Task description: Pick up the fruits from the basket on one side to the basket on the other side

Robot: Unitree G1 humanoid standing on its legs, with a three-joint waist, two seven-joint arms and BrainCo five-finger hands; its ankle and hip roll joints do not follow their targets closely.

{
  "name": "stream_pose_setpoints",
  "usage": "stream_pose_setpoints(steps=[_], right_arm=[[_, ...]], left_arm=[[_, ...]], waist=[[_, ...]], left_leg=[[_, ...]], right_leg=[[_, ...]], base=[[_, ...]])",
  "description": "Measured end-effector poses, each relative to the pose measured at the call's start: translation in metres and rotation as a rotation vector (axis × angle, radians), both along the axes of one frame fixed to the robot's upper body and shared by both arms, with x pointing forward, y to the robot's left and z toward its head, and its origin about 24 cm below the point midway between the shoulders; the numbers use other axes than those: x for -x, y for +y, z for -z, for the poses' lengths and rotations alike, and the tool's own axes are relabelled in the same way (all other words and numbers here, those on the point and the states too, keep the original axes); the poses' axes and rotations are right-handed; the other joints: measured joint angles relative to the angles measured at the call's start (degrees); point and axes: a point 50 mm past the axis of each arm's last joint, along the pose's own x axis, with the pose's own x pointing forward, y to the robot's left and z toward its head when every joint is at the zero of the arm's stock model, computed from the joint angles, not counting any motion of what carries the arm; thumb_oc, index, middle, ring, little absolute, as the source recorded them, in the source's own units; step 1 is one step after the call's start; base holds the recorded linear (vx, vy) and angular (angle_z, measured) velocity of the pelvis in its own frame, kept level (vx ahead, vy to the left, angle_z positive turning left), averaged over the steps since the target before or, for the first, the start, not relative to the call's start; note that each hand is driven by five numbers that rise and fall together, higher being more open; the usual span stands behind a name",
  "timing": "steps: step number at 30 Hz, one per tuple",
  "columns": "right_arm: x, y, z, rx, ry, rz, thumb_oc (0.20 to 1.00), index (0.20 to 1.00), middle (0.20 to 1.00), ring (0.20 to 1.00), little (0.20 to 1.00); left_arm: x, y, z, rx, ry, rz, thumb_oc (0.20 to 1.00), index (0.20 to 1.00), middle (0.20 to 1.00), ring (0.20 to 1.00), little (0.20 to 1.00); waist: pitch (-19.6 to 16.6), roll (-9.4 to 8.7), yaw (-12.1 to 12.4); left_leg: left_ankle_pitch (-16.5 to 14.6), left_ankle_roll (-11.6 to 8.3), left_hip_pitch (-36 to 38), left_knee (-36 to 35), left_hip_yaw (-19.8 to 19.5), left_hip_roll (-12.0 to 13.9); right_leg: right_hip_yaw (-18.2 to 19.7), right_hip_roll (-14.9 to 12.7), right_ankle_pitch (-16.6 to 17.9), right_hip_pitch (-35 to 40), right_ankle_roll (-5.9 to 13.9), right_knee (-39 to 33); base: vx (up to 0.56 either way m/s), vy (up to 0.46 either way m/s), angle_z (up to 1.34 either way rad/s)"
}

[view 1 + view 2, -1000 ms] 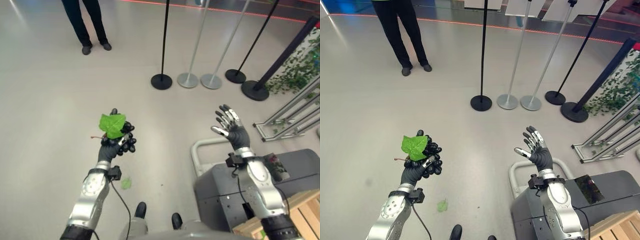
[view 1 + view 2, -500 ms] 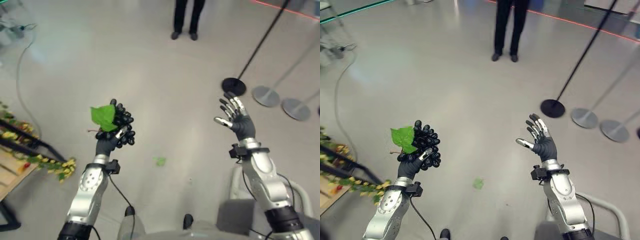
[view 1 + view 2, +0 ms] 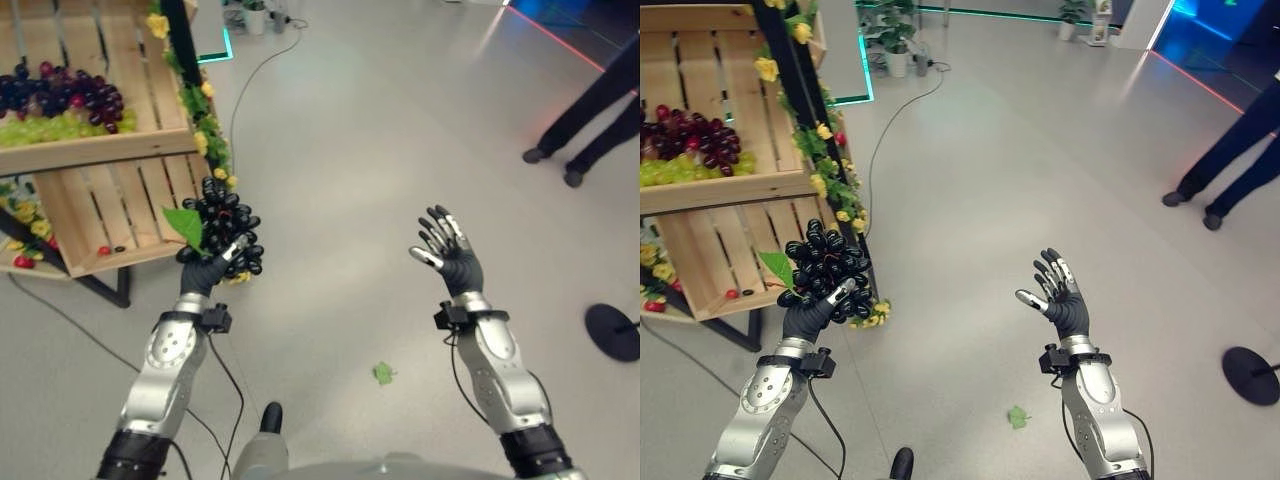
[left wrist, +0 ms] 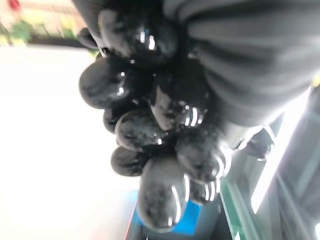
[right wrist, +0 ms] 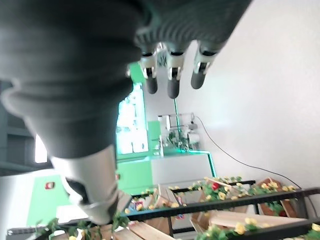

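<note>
grapes (image 3: 226,225), dark bunch, clamped in left robot hand (image 3: 207,270) beside wooden crate (image 3: 95,150); right robot hand (image 3: 450,262) spread, empty; loose grip risks dropped berries.

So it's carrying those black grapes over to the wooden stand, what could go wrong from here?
The left hand holds the grapes from below, above bare floor, so a jolt might shake some loose. A leaf already lies on the floor. The stand carries garlands on its post, close to the bunch, which could catch on them. The right hand is open and apart, no help if they slip.
</note>
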Motion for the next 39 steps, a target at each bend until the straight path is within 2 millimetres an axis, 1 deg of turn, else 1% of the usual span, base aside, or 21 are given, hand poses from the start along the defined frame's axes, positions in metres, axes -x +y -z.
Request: stream_pose_setpoints(steps=[1,2,3,4,6,7,9,12,14,20,21,22,23,25,28,30,31,32,33,34,39], right_arm=[[0.0,-0.001,0.0,0.005,0.002,0.0,1.0,1.0,1.0,1.0,1.0],[0.0,-0.003,0.0,0.017,0.0,-0.003,1.0,1.0,1.0,1.0,1.0],[0.001,-0.004,0.0,0.025,0.003,-0.002,1.0,1.0,1.0,1.0,1.0],[0.003,-0.007,0.004,0.034,0.017,0.002,1.0,1.0,1.0,1.0,1.0],[0.004,-0.012,0.011,0.053,0.051,0.008,1.0,1.0,1.0,1.0,1.0],[0.004,-0.015,0.011,0.07,0.055,0.008,1.0,1.0,1.0,1.0,1.0],[0.002,-0.015,0.01,0.079,0.053,-0.002,1.0,1.0,1.0,1.0,1.0],[-0.006,-0.011,0.001,0.071,0.012,-0.021,1.0,1.0,1.0,1.0,1.0],[-0.007,-0.01,0.001,0.063,0.012,-0.024,1.0,1.0,1.0,1.0,1.0],[-0.005,-0.016,0.009,0.088,0.051,-0.013,1.0,1.0,1.0,1.0,1.0],[-0.005,-0.02,0.008,0.113,0.051,-0.015,1.0,1.0,1.0,1.0,1.0],[-0.005,-0.024,0.005,0.144,0.049,-0.015,1.0,1.0,1.0,1.0,1.0],[-0.006,-0.023,0.005,0.146,0.045,-0.016,1.0,1.0,1.0,1.0,1.0],[-0.008,-0.021,0.001,0.134,0.025,-0.012,1.0,1.0,1.0,1.0,1.0],[-0.009,-0.024,0.0,0.132,0.023,0.004,1.0,1.0,1.0,1.0,1.0],[-0.009,-0.029,0.0,0.157,0.03,0.015,1.0,1.0,1.0,1.0,1.0],[-0.008,-0.029,0.002,0.167,0.039,0.023,1.0,1.0,1.0,1.0,1.0],[-0.007,-0.027,0.004,0.159,0.045,0.023,1.0,1.0,1.0,1.0,1.0],[-0.006,-0.023,0.003,0.144,0.037,0.02,1.0,1.0,1.0,1.0,1.0],[-0.006,-0.02,0.003,0.134,0.03,0.019,1.0,1.0,1.0,1.0,1.0],[-0.01,-0.01,0.001,0.071,0.012,0.026,1.0,1.0,1.0,1.0,1.0]], left_arm=[[0.001,0.0,0.001,0.0,0.003,0.003,0.2,0.2,0.2,0.2,0.2],[0.004,0.001,0.005,0.002,0.018,-0.004,0.2,0.2,0.2,0.2,0.2],[0.005,0.001,0.006,0.003,0.023,-0.004,0.2,0.2,0.2,0.2,0.2],[0.009,0.002,0.011,0.005,0.041,-0.01,0.2,0.2,0.2,0.2,0.2],[0.016,0.001,0.02,0.022,0.073,-0.02,0.2,0.2,0.2,0.2,0.2],[0.02,0.001,0.024,0.017,0.086,-0.029,0.2,0.2,0.2,0.2,0.2],[0.022,0.002,0.025,0.031,0.081,-0.053,0.2,0.2,0.2,0.2,0.2],[0.023,0.011,0.02,0.031,0.054,-0.092,0.2,0.2,0.2,0.2,0.2],[0.022,0.014,0.018,0.052,0.04,-0.116,0.2,0.2,0.2,0.2,0.2],[0.014,0.009,0.01,0.094,-0.002,-0.101,0.2,0.2,0.2,0.2,0.2],[0.012,0.007,0.008,0.113,-0.015,-0.093,0.2,0.2,0.2,0.2,0.2],[0.01,0.008,0.004,0.121,-0.033,-0.091,0.2,0.2,0.2,0.2,0.2],[0.009,0.011,0.002,0.119,-0.04,-0.103,0.2,0.2,0.2,0.2,0.2],[0.008,0.017,-0.002,0.134,-0.063,-0.135,0.2,0.2,0.2,0.2,0.2],[0.007,0.015,-0.003,0.156,-0.071,-0.135,0.2,0.2,0.2,0.2,0.2],[0.002,0.011,-0.008,0.172,-0.093,-0.128,0.2,0.2,0.2,0.2,0.2],[-0.001,0.01,-0.011,0.174,-0.103,-0.125,0.2,0.2,0.2,0.2,0.2],[-0.002,0.011,-0.013,0.168,-0.109,-0.127,0.2,0.2,0.2,0.2,0.2],[-0.004,0.013,-0.018,0.157,-0.124,-0.128,0.2,0.2,0.2,0.2,0.2],[-0.004,0.015,-0.02,0.147,-0.128,-0.132,0.2,0.2,0.2,0.2,0.2],[-0.013,0.022,-0.043,0.074,-0.192,-0.126,0.2,0.2,0.2,0.2,0.2]], waist=[[0.1,0.18,-0.6],[0.2,0.26,-1.7],[-0.3,-0.44,-3.1],[-1.1,-2.49,-2.9],[-1.2,-1.62,-2.4],[-1.2,-0.76,-0.5],[-1.2,-0.02,-0.6],[-1.2,0.27,2.2],[-1.1,0.79,2.2],[-0.2,2.56,1.9],[0.4,3.17,1.7],[1.4,2.92,2.1],[1.7,2.33,2.2],[2.3,1.46,1.8],[2.5,2.23,1.8],[3.1,4.13,1.6],[3.3,3.51,1.8],[3.2,1.9,1.8],[3.3,0.39,2.2],[3.2,-0.19,2.4],[3.0,-0.98,3.5]], left_leg=[[0.3,-0.38,0.0,-0.4,-1.2,0.4],[1.1,-1.68,0.0,-1.1,-4.9,-0.2],[1.2,-1.79,-0.4,-1.1,-5.4,-0.4],[1.5,-2.75,-0.6,-1.6,-5.7,-3.0],[1.0,-3.52,-0.7,-0.3,-5.5,-3.4],[-0.2,-4.08,-0.7,1.1,-4.5,-3.8],[-0.5,-3.62,-0.5,0.8,-5.3,-4.2],[-0.5,-3.71,-0.3,-0.7,-5.2,-3.5],[-0.2,-4.03,-0.6,-0.5,-5.5,-3.7],[0.8,-3.35,-2.4,0.6,-5.3,-5.4],[1.1,-3.31,-2.7,0.6,-3.1,-5.3],[-0.6,-3.94,-3.9,2.8,0.5,-4.4],[-1.1,-4.56,-4.7,3.9,2.5,-3.0],[-2.0,-6.51,-5.5,3.2,4.4,5.2],[-1.9,-6.4,-4.4,-1.6,4.9,9.5],[-0.9,-5.09,-3.2,-4.2,8.0,11.0],[4.5,-9.75,-2.5,-3.3,11.1,10.2],[4.8,-9.33,-2.0,-3.6,12.0,8.2],[4.6,-7.51,-1.9,-3.5,12.2,5.2],[4.1,-6.75,-2.3,-2.8,12.2,4.2],[2.4,-3.39,-2.3,-2.4,13.9,1.5]], right_leg=[[2.5,1.8,-0.1,-1.1,-0.41,0.0],[3.7,6.0,-0.2,-3.8,-0.84,-1.2],[5.2,6.6,0.4,-4.6,-1.44,-2.1],[6.1,7.0,3.3,-5.9,-5.46,-2.6],[5.7,7.0,3.1,-5.7,-7.97,-1.4],[4.9,7.4,3.2,-5.4,-8.1,-1.6],[2.4,7.4,4.3,-3.7,-8.7,-4.4],[2.3,7.9,6.1,-2.8,-9.61,-7.4],[1.2,7.7,6.8,-1.2,-9.96,-9.5],[-3.3,5.2,5.8,1.3,-8.84,-11.6],[-4.4,4.5,5.6,1.5,-8.76,-11.7],[-4.8,3.1,5.7,1.6,-8.64,-11.9],[-6.0,2.1,5.8,1.8,-8.41,-12.1],[-7.4,0.5,5.7,2.8,-6.73,-13.0],[-7.8,-1.3,5.3,3.5,-3.7,-13.5],[-8.7,-1.9,4.9,5.3,-0.97,-13.9],[-8.8,-4.2,4.5,6.6,1.39,-14.3],[-8.6,-6.2,4.6,6.9,1.64,-14.4],[-8.8,-8.6,5.6,7.3,1.41,-14.5],[-8.8,-9.8,6.5,7.2,1.61,-14.5],[-8.7,-12.6,9.4,3.7,2.81,-6.9]], base=[[0.04,0.109,1.14],[0.04,0.086,1.12],[0.05,0.046,1.63],[0.05,0.036,1.29],[0.01,-0.057,0.9],[-0.03,-0.075,0.44],[-0.01,-0.024,0.58],[-0.01,-0.047,0.08],[-0.03,-0.006,0.27],[-0.06,0.079,0.54],[0.0,0.181,0.58],[0.03,0.192,0.43],[0.09,0.201,0.43],[0.08,0.123,0.44],[0.21,0.243,0.21],[0.21,0.278,0.25],[0.13,0.173,0.15],[0.21,0.27,0.29],[0.21,0.271,0.23],[0.21,0.282,0.26],[0.17,0.254,0.12]])
